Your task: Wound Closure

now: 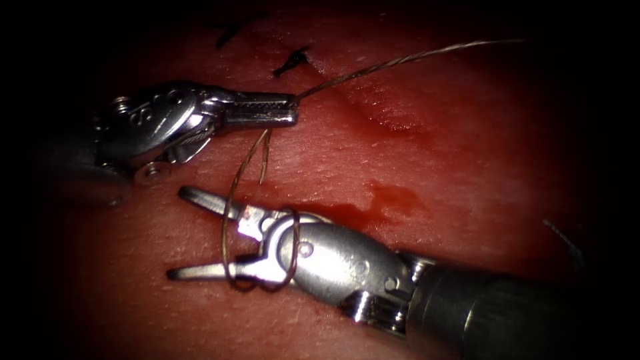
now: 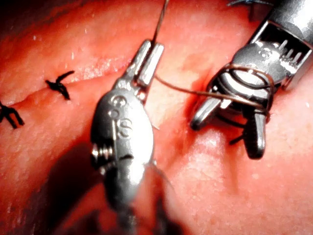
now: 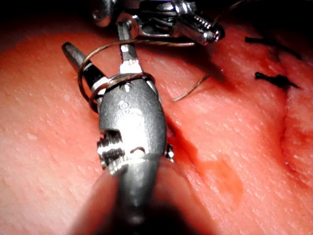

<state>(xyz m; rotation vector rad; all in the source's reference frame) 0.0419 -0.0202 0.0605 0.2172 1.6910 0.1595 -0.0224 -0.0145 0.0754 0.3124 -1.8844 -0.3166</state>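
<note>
My left tool (image 1: 293,110) comes in from the upper left, its jaws shut on the thread (image 1: 400,60), which runs off taut to the upper right. From those jaws the thread drops and winds in loops (image 1: 230,220) around my right tool (image 1: 177,233). That tool lies low across the tissue (image 1: 433,153), below the cut, jaws open and holding nothing. A short free thread end (image 1: 263,160) hangs between the tools. The left wrist view shows the left tool (image 2: 151,49) pinching the thread, with the wrapped right tool (image 2: 226,136) beside it. In the right wrist view the loops (image 3: 117,81) circle the right tool (image 3: 95,39).
Black knotted stitches (image 1: 290,63) sit along the closed stretch of the cut (image 1: 387,117) at the back; they also show in the wrist views (image 2: 58,84) (image 3: 271,77). A patch of red fluid (image 1: 387,200) lies just behind the right tool's wrist.
</note>
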